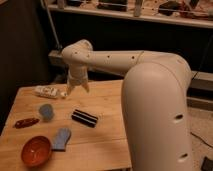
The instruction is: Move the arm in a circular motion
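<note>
The cream-white arm (150, 80) fills the right side and reaches left across the wooden table (107, 102). Its rounded joint (77, 52) has small dark holes. The pale gripper (77, 89) hangs down from it over the table's far part, just right of a white bottle (48, 91) lying on its side. Its two fingers (68, 88) are spread apart and hold nothing. A black striped bar (85, 118) lies on the table below and in front of the gripper.
On the table's left are a blue cup (46, 111), a red-brown packet (26, 122), an orange bowl (36, 150) and a blue cloth (62, 138). A dark shelf unit (125, 15) stands behind the table.
</note>
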{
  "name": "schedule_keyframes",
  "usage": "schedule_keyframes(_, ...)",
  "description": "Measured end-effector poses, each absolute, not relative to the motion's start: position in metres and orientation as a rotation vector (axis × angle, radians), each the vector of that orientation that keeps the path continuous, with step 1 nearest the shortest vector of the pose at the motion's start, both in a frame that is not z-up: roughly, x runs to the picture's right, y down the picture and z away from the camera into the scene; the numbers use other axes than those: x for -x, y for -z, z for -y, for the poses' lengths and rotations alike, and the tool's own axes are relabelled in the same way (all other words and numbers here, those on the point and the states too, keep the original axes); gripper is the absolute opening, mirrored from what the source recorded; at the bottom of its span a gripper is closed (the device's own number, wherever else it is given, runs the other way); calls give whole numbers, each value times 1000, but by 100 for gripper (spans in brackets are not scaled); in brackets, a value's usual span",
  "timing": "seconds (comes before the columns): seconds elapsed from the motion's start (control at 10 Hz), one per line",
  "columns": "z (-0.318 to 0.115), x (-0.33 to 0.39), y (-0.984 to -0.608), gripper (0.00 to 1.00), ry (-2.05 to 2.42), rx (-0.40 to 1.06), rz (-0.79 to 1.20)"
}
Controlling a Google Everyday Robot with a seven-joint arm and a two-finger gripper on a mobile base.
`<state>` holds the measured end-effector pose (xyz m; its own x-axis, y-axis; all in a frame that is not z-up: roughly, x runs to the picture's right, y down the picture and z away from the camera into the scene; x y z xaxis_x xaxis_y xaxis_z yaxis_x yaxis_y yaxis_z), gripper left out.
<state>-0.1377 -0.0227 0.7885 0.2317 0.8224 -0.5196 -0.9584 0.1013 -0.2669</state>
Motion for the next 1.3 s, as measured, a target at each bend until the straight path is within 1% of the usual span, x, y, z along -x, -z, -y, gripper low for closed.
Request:
schedule_keyframes(0.1,39,116,-801,65,-1362,581,-294)
schedule_keyframes(0.2,42,106,-805,65,-1371,566,-309)
schedule_keyframes(0.4,37,62,-808,65,-1416,526,-401)
schedule_keyframes(0.6,9,7,-798,65,-1484,498,-509)
schedule_keyframes(0.7,-12,-18,-789,65,-1530,493,-557)
schedule_keyframes(0.9,-54,-50,-769,65,-1635,523,-608)
schedule_keyframes(1.1,-80,-39,-749,65,-1671,602,-571)
schedule_keyframes(1.3,-93,9,-723,65,-1588,704,-455)
